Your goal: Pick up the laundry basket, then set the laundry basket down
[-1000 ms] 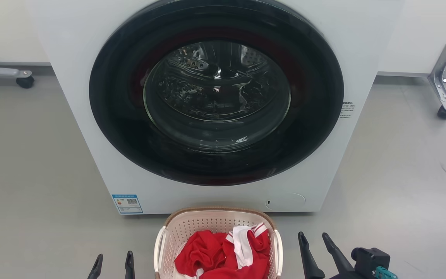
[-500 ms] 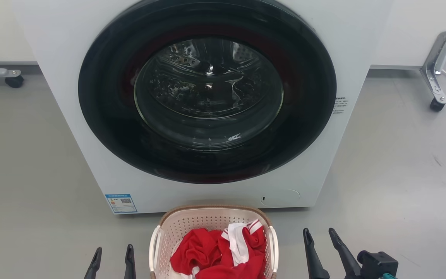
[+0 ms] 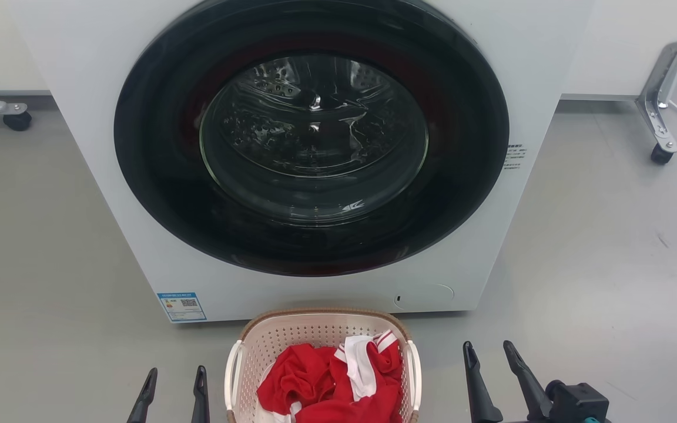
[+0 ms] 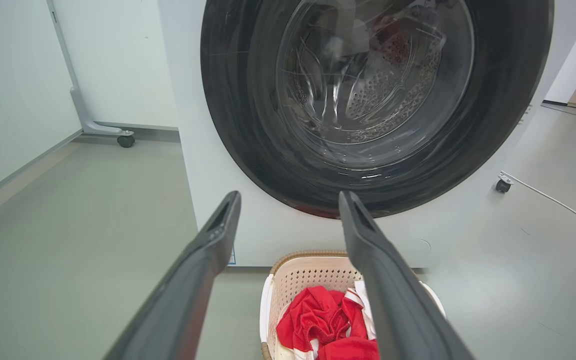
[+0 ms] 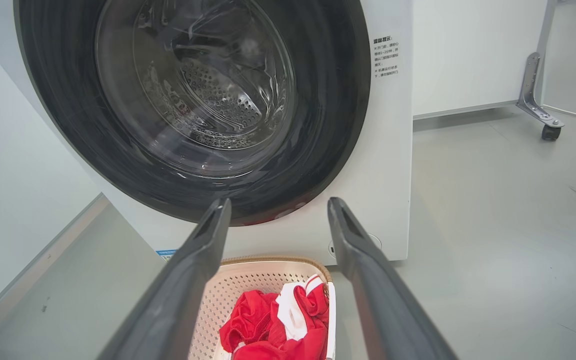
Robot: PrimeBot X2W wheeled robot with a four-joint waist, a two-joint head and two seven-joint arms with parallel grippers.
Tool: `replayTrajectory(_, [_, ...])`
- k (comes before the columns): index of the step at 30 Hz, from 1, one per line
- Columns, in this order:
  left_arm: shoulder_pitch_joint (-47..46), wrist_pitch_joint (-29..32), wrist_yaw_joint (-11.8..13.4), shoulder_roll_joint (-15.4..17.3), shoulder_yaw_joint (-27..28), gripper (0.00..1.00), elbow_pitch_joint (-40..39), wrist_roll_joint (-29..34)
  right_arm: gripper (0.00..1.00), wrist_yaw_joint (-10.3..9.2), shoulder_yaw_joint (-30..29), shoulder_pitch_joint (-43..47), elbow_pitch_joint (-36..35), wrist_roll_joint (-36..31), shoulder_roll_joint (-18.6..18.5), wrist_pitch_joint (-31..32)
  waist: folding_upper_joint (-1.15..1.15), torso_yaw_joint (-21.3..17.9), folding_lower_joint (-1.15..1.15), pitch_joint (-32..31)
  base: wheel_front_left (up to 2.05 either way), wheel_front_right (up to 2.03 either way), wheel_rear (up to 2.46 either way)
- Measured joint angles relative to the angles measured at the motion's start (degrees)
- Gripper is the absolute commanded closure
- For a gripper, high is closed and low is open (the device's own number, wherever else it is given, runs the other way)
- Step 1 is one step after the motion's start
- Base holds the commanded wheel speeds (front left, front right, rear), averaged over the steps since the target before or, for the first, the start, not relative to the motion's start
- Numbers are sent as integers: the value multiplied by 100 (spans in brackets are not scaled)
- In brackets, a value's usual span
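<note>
Grippers both empty, fingers parted with a plain gap between them, nothing touching. Left gripper (image 3: 175,379) sits low, just off the left side of the basket (image 3: 291,338). Right gripper (image 3: 488,352) sits low on the other side, somewhat farther off. Both point toward the washer (image 3: 109,194).

Basket stands on the floor (image 3: 44,294) between the two grippers, close in front of the washer's base. Its near end is cut off by the bottom of the head view. Red and white clothes (image 3: 315,388) are heaped inside, below the rim (image 3: 321,313).

Handling, as judged:
- Thin perforated plastic, so probably light. The few clothes should add little weight.
- Walls will likely flex if squeezed from the sides, and the smooth plastic may slip between narrow fingers.
- Woven-look rim seems the stiffer part.
- Clothes are soft and loose and could shift if the basket tilts.

Best hold appears to be the two white side handles, the left handle (image 3: 231,376) for the left gripper and the right handle (image 3: 414,376) for the right. Each gripper would close across its handle bar, not pinch the wall. How much room lies behind each handle for a finger cannot be told. Both sides should rise evenly, or the basket tips.
</note>
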Motion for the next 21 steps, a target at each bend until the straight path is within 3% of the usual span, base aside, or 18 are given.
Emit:
replayTrajectory(11, [0,0,0,-2,-29,0,-34,162,0,0,-127,93,-127,-156,46,0,0,-8,0,24,0,0,0])
replayTrajectory(12, [0,2,-1,-4,-35,100,-13,177,100,1,-130,95,-109,-177,45,7,0,-8,0,24,0,0,0])
replayTrajectory(21, [61,54,-18,-58,-62,100,334,133,100,25,-143,316,235,-125,45,41,0,-12,0,27,0,0,0])
